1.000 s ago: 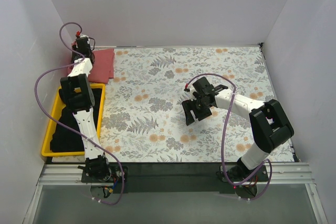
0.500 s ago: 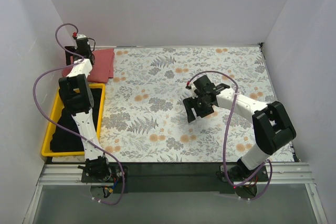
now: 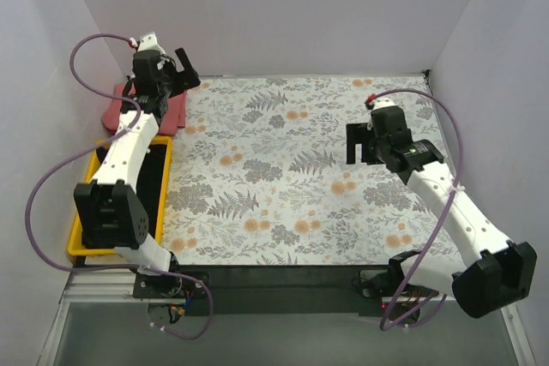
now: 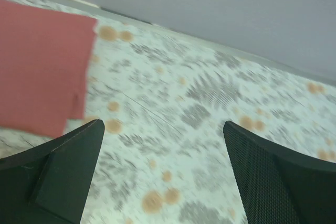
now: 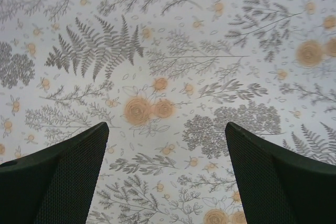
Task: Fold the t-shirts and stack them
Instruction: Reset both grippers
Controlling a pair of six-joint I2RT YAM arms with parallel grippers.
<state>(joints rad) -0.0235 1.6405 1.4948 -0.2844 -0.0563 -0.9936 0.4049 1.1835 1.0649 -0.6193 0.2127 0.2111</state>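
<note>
A folded salmon-red t-shirt [image 3: 175,110] lies at the back left corner of the floral table; in the left wrist view it [image 4: 37,59] fills the upper left. My left gripper [image 3: 184,73] hovers raised just right of it, open, and my left gripper [image 4: 163,174] has only tablecloth between its fingers. Black t-shirts [image 3: 153,179] lie in the yellow bin, mostly hidden by the left arm. My right gripper [image 3: 364,144] hangs over the right middle of the table; my right gripper [image 5: 165,177] is open and empty above the floral cloth.
The yellow bin [image 3: 76,227] stands along the left wall at the near side. White walls close in the table on the left, back and right. The floral tablecloth [image 3: 274,169] covers the middle.
My left gripper has opened and risen off the red t-shirt, swinging right. The right arm has stretched out, carrying its gripper from the table's middle to the right and farther back.
</note>
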